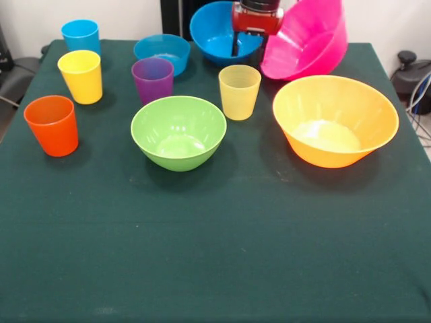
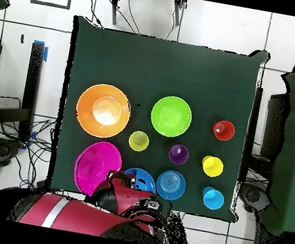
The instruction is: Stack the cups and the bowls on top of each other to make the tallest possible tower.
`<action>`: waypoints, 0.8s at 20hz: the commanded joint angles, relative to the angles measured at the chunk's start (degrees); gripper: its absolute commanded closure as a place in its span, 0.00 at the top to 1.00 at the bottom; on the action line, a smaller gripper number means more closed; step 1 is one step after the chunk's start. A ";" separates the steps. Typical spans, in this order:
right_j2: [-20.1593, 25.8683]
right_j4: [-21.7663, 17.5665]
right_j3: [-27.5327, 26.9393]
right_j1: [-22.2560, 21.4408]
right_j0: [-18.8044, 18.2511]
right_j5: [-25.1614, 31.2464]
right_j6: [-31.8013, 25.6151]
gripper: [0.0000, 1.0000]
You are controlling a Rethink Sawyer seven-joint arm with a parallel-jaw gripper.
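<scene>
Front view: on the dark green table (image 1: pixel 215 256) all the pieces stand apart, none is stacked. Along the left edge are the blue cup (image 1: pixel 81 36), the yellow cup (image 1: pixel 81 76) and the orange cup (image 1: pixel 52 125). The purple cup (image 1: pixel 153 79) stands just in front of the small blue bowl (image 1: pixel 162 52). The green bowl (image 1: pixel 178 132) sits near the middle, with the pale yellow-green cup (image 1: pixel 239 91) just behind it on the right. The orange-yellow bowl (image 1: pixel 335 120) stands near the right edge. At the far edge the medium blue bowl (image 1: pixel 215 33) and the pink bowl (image 1: pixel 306 39) are both tilted, and the gripper (image 1: pixel 237 47) comes down between them. One dark finger reaches into the blue bowl, at its rim; if the jaws are apart or together, I cannot tell. The near third of the table is open.

Overhead view: the red arm (image 2: pixel 84 216) comes over the bottom edge and covers part of the medium blue bowl (image 2: pixel 142 178) and the pink bowl (image 2: pixel 97 166). The jaws are hidden here. The top third of the cloth is free room.
</scene>
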 commanded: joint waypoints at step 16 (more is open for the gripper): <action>4.62 -1.09 0.19 -3.94 -1.51 4.16 7.39 1.00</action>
